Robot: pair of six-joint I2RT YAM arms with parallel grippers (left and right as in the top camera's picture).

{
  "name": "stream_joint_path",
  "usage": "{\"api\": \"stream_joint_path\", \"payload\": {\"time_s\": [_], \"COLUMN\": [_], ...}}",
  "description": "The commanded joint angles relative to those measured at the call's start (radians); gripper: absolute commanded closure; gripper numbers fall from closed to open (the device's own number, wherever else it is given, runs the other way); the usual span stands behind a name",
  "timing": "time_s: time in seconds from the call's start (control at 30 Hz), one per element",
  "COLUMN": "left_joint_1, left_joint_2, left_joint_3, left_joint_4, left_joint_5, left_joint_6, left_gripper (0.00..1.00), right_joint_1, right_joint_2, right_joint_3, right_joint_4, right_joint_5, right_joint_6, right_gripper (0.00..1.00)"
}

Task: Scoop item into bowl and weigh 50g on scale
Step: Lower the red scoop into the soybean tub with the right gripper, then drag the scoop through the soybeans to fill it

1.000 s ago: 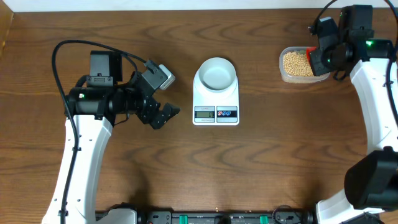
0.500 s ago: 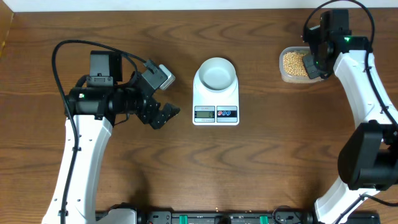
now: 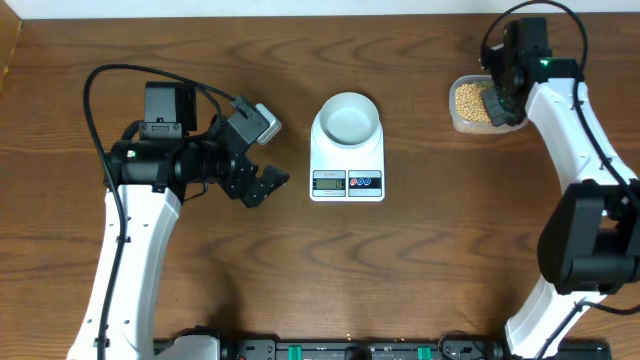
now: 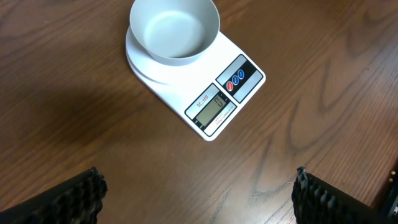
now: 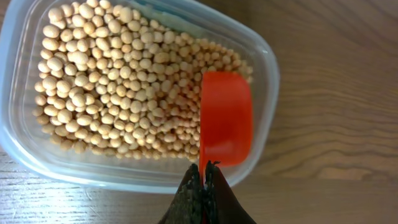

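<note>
Tan-yellow beans [image 5: 112, 81], round and pea-sized, fill the clear tub [image 5: 268, 71] at the far right of the bench [image 4: 323, 112]. Our right fingers [image 5: 189, 202] are clamped on the red scoop [image 5: 225, 118] by its handle, cup over the beans. Our left fingers [image 4: 78, 196] are spread wide, holding nothing. We read 0 on the scale [image 4: 214, 102] under the pale bowl [image 4: 174, 31].

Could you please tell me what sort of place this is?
Likely a robotics lab bench: two robot arms at a wooden table, a scale bearing a bowl, and a tub of beans with a scoop.

Left fingers [image 4: 79, 194] apart, right fingers [image 5: 189, 198] together
</note>
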Motion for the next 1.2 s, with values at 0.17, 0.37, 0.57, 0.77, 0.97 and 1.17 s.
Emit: {"api": "stream_joint_path", "payload": {"time_s": [0.17,0.37,0.57,0.77,0.97,1.17], "left_joint_1": [0.004,0.004,0.004,0.004,0.004,0.004], "left_joint_2": [-0.009,-0.009,-0.009,-0.009,-0.009,-0.009], "left_joint_3": [0.029,0.029,0.029,0.029,0.029,0.029], "left_joint_4": [-0.003,-0.003,-0.003,-0.003,-0.003,-0.003], "left_joint_5": [-0.006,-0.006,-0.006,-0.006,-0.006,-0.006], "left_joint_6": [-0.005,-0.005,-0.005,-0.005,-0.005,-0.005], "left_gripper": [0.02,0.02,0.02,0.02,0.02,0.02], "right_joint_1": [0.002,0.000,-0.028,-0.079,-0.139,-0.203], "right_joint_2": [0.045,0.045,0.045,0.045,0.045,0.045], "right_joint_3": [-0.001,-0.001,0.000,0.000,0.000,0.000], "right_joint_4": [-0.003,-0.004,-0.018,-0.032,-0.044,-0.044], "right_joint_5": [-0.136,-0.194,-0.255,-0.362,-0.513,-0.604], "right_joint_6": [0.019,0.070,0.124,0.166,0.196,0.263], "right_gripper": [0.99,0.99,0.99,0.99,0.99,0.99]}}
